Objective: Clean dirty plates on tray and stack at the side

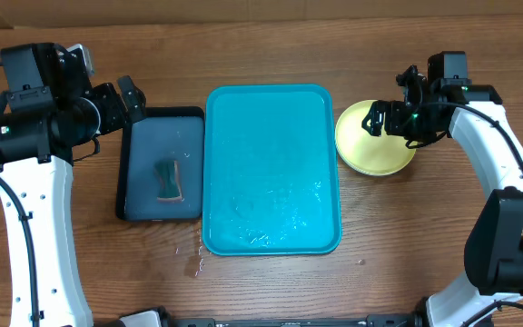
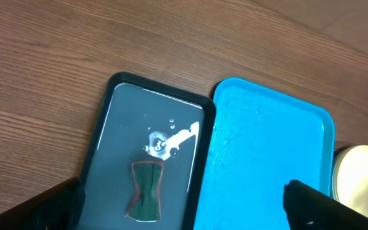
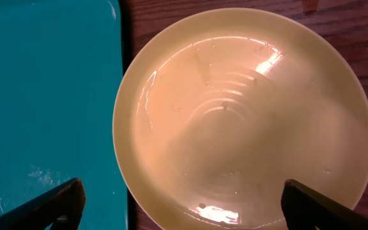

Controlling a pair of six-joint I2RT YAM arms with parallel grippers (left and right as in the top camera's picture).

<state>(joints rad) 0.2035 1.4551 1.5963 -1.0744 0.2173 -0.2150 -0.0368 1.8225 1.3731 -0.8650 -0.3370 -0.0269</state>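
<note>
Plate [image 3: 241, 115] yellow-green, glossy, beside tray [image 3: 43, 83].

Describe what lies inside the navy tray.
The navy tray holds one green sponge, lying flat near its middle, and a film of water. Whatever is under the sponge is covered and cannot be seen.

No readable text, labels, brands or numbers anywhere.

A small dark navy rectangular plastic tray [image 1: 143, 145] lies on the brown wooden table [image 1: 271, 291], holding a green, brown-edged, waisted sponge [image 1: 169, 179].
</note>
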